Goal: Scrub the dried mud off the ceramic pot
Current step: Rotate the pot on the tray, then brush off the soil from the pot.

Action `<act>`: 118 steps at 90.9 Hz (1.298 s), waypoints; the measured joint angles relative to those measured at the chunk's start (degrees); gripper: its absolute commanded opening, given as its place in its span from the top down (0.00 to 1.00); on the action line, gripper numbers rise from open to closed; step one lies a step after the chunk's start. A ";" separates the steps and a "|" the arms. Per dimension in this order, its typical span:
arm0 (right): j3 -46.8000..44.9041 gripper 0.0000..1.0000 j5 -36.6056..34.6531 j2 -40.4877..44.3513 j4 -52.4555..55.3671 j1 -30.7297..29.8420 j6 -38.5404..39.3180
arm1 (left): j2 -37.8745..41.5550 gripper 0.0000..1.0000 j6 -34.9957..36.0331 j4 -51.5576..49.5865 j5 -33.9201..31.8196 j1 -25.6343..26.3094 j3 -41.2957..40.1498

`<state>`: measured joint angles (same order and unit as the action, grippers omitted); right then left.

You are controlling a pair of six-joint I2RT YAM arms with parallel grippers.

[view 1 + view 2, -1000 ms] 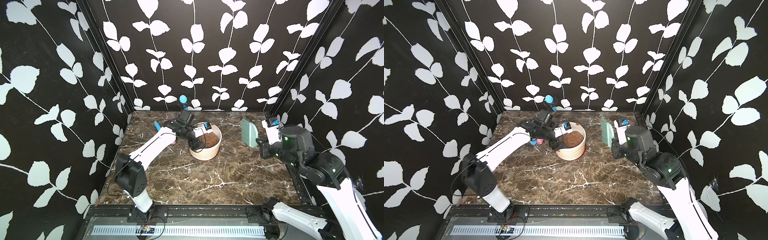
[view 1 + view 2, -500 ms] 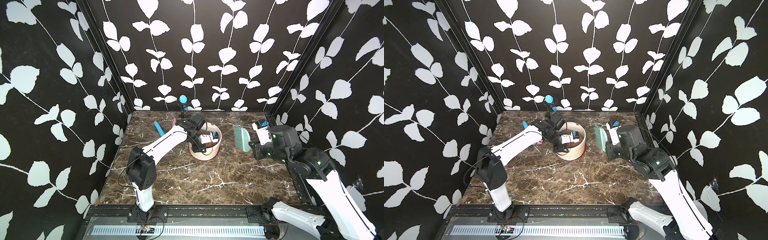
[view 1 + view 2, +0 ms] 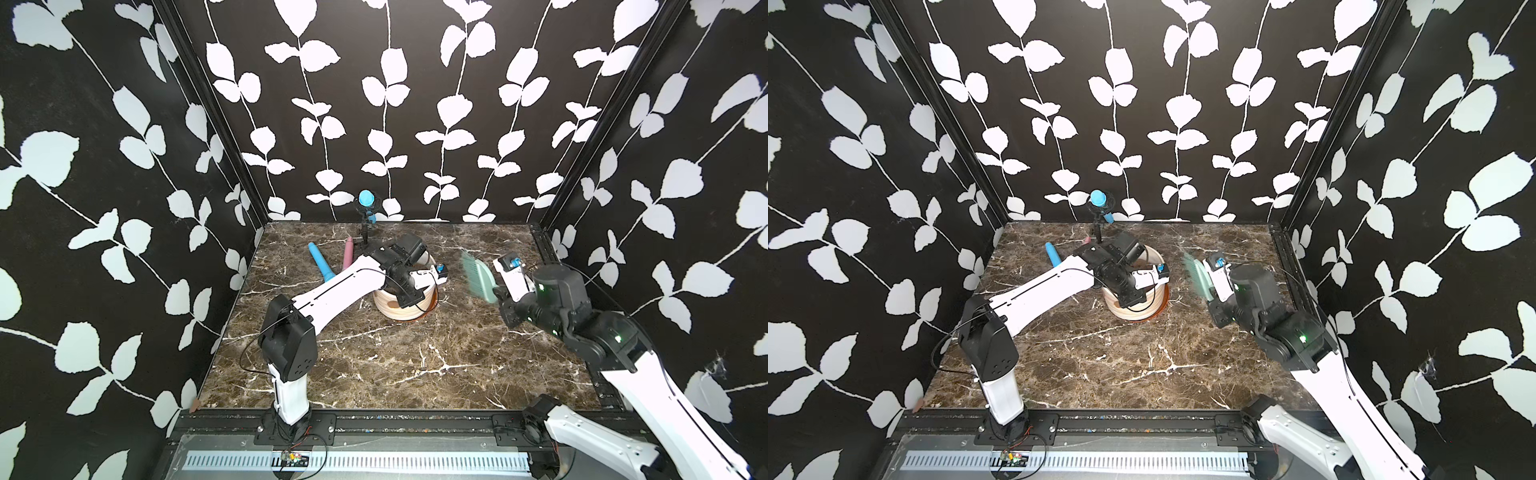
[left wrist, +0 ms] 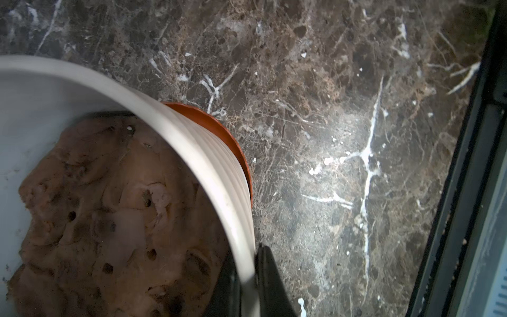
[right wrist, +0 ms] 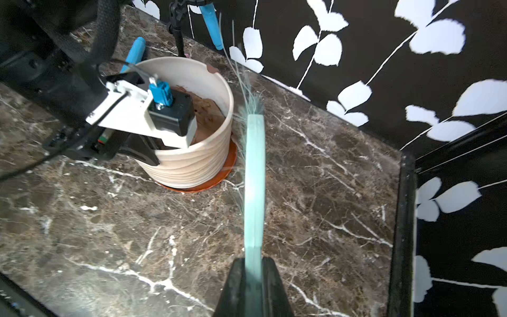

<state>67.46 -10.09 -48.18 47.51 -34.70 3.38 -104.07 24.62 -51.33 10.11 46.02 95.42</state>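
Marble tabletop [image 3: 374, 361], ceramic pot [image 3: 395, 309], teal brush [image 3: 478, 276]

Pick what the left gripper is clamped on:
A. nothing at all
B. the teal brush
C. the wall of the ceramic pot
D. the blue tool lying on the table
C: in the left wrist view the left gripper is shut on the ceramic pot, one dark finger inside its wall and one outside. The teal brush is in the right gripper.
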 measured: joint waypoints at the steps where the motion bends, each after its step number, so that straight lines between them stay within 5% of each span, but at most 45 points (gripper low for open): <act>1: -0.42 1.00 -0.52 0.46 -0.26 0.00 0.24 | 0.11 1.00 -0.70 0.50 -0.35 0.24 -0.26; 21: -5.18 1.00 -4.26 6.14 -1.38 0.07 14.34 | 1.42 1.00 -15.02 7.93 -7.69 3.48 -3.32; 49: -5.42 1.00 18.36 2.29 13.51 0.22 37.24 | -1.33 0.98 -30.84 11.61 -12.92 6.95 -1.25; 72: -13.29 1.00 25.46 5.97 7.39 0.20 43.17 | -2.25 0.47 -36.70 15.85 -7.61 6.86 -0.52; 94: -15.41 1.00 25.33 4.07 -6.08 0.20 48.37 | 2.75 0.33 -36.85 16.79 -4.15 6.75 -0.17; 98: -14.99 1.00 25.22 2.89 -7.43 0.20 49.31 | 5.11 0.24 -36.39 16.50 -4.20 6.45 -0.20; 102: -14.32 1.00 25.09 1.33 -8.76 0.20 50.23 | 7.80 0.04 -36.54 16.11 -4.48 6.05 -0.33; 118: -13.40 1.00 25.20 -2.80 -13.92 0.22 53.27 | 22.69 0.02 -36.98 15.34 -7.76 1.27 -5.53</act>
<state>54.06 15.11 -50.98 33.58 -34.48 56.64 -81.38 -12.36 -35.99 2.35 47.29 89.89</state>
